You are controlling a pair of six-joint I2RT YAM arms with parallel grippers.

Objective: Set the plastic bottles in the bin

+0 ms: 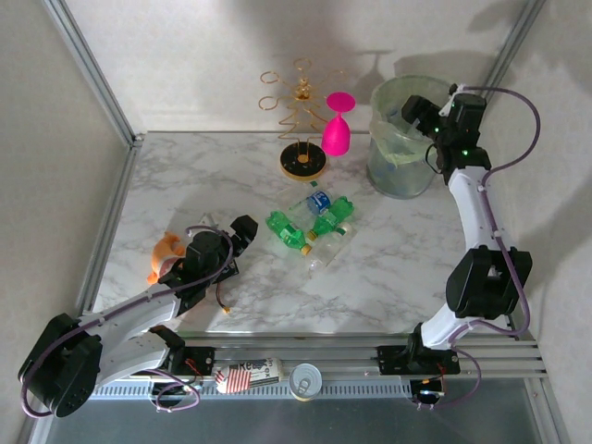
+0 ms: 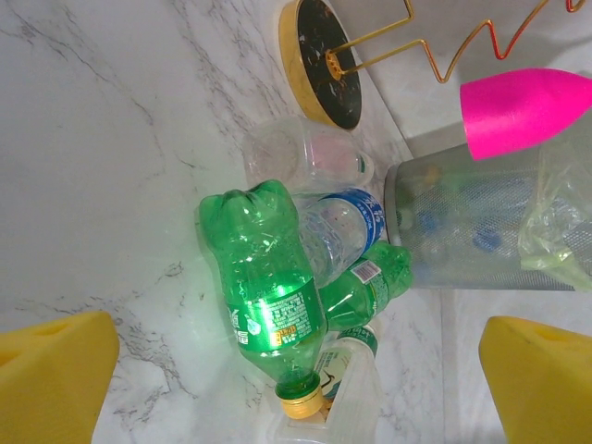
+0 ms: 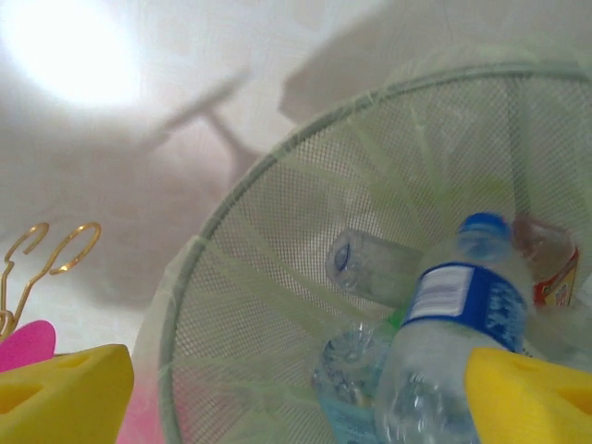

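With the right gripper (image 1: 413, 111) spread wide above the bin (image 1: 398, 176) and the left gripper (image 1: 242, 231) equally open, facing the plastic bottles (image 1: 310, 227) heaped mid-table, seems best to pinch the nearest green bottle (image 2: 268, 287) across its labelled waist, gently: probably empty, light, slick and crushable.

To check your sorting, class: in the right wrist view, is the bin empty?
No: several plastic bottles lie inside the bin, one clear with a blue label and cap.
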